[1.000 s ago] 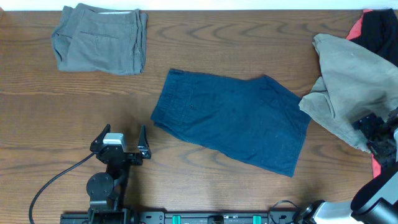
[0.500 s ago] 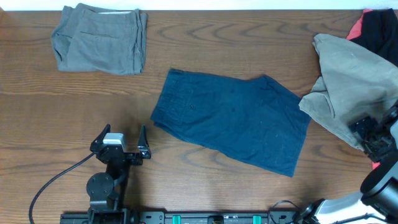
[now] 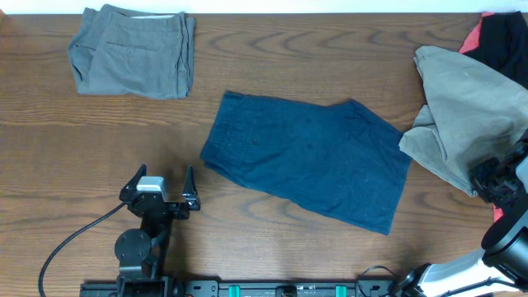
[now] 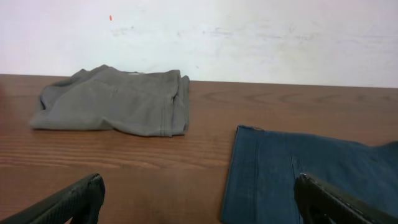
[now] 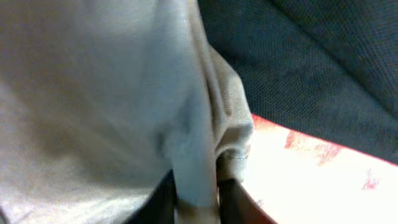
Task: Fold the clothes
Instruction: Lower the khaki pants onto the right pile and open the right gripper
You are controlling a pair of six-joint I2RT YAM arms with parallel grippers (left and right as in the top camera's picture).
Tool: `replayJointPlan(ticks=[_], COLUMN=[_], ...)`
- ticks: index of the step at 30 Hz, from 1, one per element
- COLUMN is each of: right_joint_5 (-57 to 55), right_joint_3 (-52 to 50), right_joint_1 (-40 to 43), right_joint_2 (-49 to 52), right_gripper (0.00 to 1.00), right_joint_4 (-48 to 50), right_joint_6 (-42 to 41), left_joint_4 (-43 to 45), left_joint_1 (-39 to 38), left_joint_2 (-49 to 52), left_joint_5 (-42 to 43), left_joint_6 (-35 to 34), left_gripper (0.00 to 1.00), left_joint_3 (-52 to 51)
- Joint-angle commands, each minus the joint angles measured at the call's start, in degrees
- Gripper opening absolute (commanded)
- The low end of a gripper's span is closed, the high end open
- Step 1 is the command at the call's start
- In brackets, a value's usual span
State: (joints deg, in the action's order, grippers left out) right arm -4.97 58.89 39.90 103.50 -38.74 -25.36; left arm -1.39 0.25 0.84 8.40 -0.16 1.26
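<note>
Right of the blue shorts (image 3: 309, 157), the right hand (image 3: 495, 177) pinches only a thin hem of the beige garment (image 3: 462, 107). That hem may slip free, or the pull may drag the red-and-black clothing (image 3: 503, 41) along. The left hand (image 3: 162, 176) idles, fingers apart.

Light bright, even; shadows faint; white wall (image 4: 249, 31) far ahead of left gripper (image 4: 199, 193) glares; beige cloth (image 5: 93, 93) at right gripper (image 5: 196, 199) blurred, too close

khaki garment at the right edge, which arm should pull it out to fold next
Right. The right hand is pinched on the khaki garment; the left hand sits open far off, beyond the blue shorts.
</note>
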Motion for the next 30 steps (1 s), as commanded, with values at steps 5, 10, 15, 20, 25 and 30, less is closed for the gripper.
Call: replayJointPlan(ticks=[5, 10, 15, 20, 25, 30], right_joint_5=[-2.1, -2.1, -7.1, -18.7, -20.1, -19.6], right_joint_3=[8.0, 18.0, 24.9, 27.2, 30.6, 35.4], right_joint_1=[1.8, 1.7, 2.1, 5.0, 11.3, 17.3], right_joint_2=[0.3, -1.9, -2.9, -2.9, -2.9, -2.9], right_gripper=[0.01, 0.01, 0.02, 0.01, 0.01, 0.01], right_joint_4=[-8.6, -17.7, -24.3, -30.4, -34.0, -36.7], right_joint_6=[-1.4, -1.4, -1.7, -6.7, -7.0, -6.7], left_joint_4=[-1.8, -1.8, -1.8, -1.8, -1.8, -1.8], left_joint_1=[-0.2, -0.2, -0.2, -0.2, -0.2, -0.2], left_joint_2=[-0.5, -0.5, -0.5, -0.5, -0.5, -0.5], left_joint_5=[1.2, 1.2, 1.2, 1.2, 1.2, 1.2], left_joint_6=[-0.5, -0.5, -0.5, -0.5, -0.5, -0.5], left_gripper=[0.98, 0.98, 0.98, 0.98, 0.98, 0.98], left_joint_3=[-1.0, -1.0, -1.0, -1.0, -1.0, -1.0])
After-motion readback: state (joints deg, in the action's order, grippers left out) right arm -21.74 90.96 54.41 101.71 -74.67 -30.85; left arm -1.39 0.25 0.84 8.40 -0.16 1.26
